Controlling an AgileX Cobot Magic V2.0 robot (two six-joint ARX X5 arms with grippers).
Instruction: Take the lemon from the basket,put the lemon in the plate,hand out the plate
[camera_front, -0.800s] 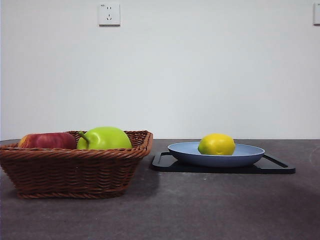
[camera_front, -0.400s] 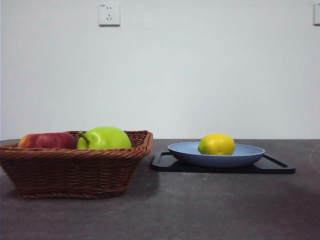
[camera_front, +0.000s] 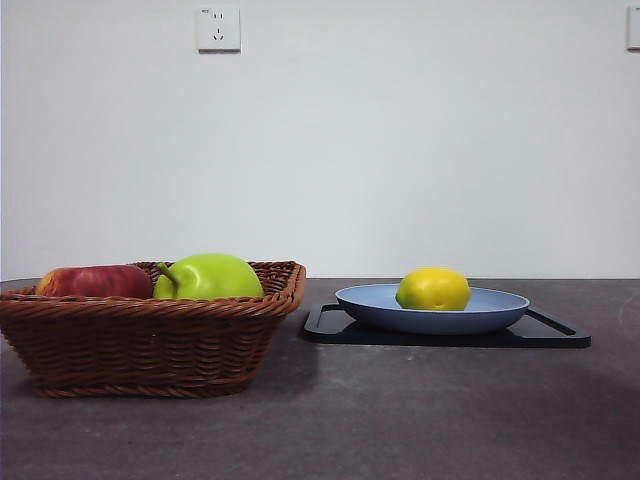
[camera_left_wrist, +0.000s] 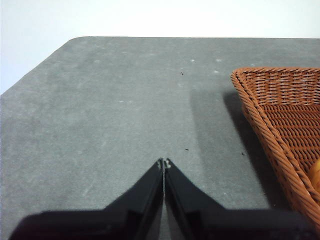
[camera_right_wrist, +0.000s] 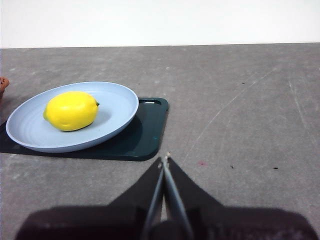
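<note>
Nothing has shifted over the last second: from my seat the right gripper (camera_right_wrist: 165, 159) waits pressed together short of the plate (camera_front: 500, 306), the left gripper (camera_left_wrist: 164, 163) likewise beside the basket (camera_front: 150, 345), and the lemon (camera_front: 433, 289) sits in the plate, so only handing it out remains.
</note>
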